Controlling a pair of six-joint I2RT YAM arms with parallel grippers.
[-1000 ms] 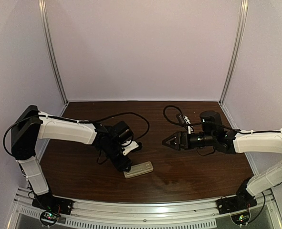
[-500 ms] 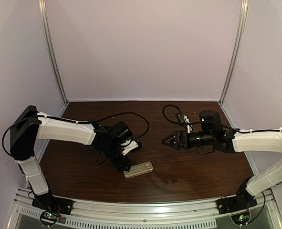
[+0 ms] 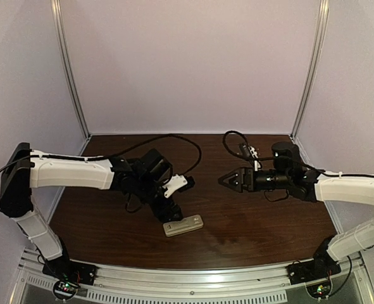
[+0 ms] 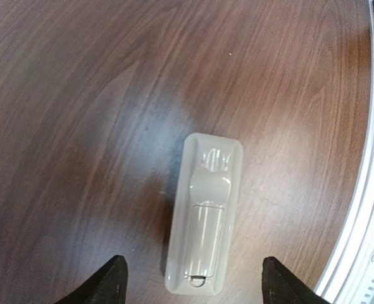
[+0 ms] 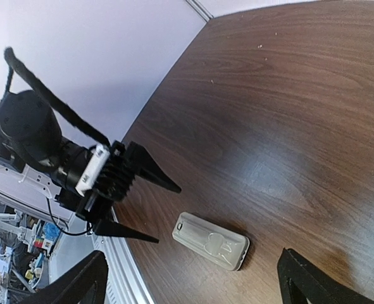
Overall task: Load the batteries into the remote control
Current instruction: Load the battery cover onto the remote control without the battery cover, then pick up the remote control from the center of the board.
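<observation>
The remote control (image 3: 183, 225) is a small whitish slab lying near the table's front edge. In the left wrist view it (image 4: 205, 212) lies back side up, with a long cover panel showing. My left gripper (image 3: 169, 214) hangs just above its left end, open and empty, with a dark fingertip (image 4: 114, 282) on each side of the near end. My right gripper (image 3: 223, 180) is open and empty, raised above the table to the right and further back. The right wrist view shows the remote (image 5: 211, 240) and the left gripper (image 5: 166, 214) beside it. The batteries are out of view.
A metal rail (image 3: 193, 278) runs along the table's front edge, close to the remote; it also shows in the left wrist view (image 4: 364, 209). Pale walls enclose the brown table (image 3: 262, 221) on three sides. Black cables loop above both wrists.
My left arm has drawn back and its wrist has lifted, the open fingers staying over the remote's left end. My right gripper has drifted slightly back and right. The remote has not moved.
</observation>
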